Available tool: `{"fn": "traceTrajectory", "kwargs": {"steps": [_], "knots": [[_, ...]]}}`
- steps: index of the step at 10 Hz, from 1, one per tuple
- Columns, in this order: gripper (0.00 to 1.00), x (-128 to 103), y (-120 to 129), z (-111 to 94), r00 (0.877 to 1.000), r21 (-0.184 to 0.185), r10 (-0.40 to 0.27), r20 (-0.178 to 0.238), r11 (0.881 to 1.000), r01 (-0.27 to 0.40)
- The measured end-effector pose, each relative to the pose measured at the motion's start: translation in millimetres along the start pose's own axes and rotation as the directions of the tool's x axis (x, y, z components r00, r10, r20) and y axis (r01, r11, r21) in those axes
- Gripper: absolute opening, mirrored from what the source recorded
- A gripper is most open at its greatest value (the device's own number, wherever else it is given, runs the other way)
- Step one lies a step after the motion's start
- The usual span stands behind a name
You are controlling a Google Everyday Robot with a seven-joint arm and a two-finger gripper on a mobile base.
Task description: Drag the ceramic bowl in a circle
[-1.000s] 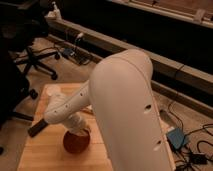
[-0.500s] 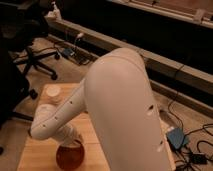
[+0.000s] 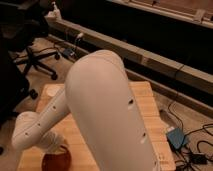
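- A pale wooden desk (image 3: 146, 102) fills the middle of the camera view, seen from above, in a dim room.
- A thick white robot arm (image 3: 107, 115) takes up most of the picture. Its upper part rises in the foreground, and a slimmer section bends down towards the desk's near left part.
- The ceramic bowl (image 3: 54, 162), glossy orange-red, is moving along with the gripper over the desk near the near left corner, partly cut off by the bottom edge of the picture.
- The end effector (image 3: 59, 149) is at the bowl's top rim, reaching down into it. The arm's wrist covers most of it, so I cannot tell whether it is open, closed or gripping the bowl.
- A black office chair (image 3: 36, 59) stands on the floor to the left.
- A small blue box (image 3: 176, 138) with dark cables lies on the floor to the right.
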Motion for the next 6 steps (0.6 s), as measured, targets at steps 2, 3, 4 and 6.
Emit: {"fn": "traceTrajectory", "kwargs": {"steps": [2,3,4,6], "knots": [[0.00,-42,10,-11,0.998,-0.007,-0.019,0.052,1.000,0.019],[0.00,-64,11,-15,0.997,0.000,-0.028,0.074,1.000,0.028],[0.00,-82,9,-19,0.995,0.008,-0.030,0.090,1.000,0.029],[0.00,-113,-7,-25,0.993,0.029,-0.010,0.118,1.000,0.006]]}}
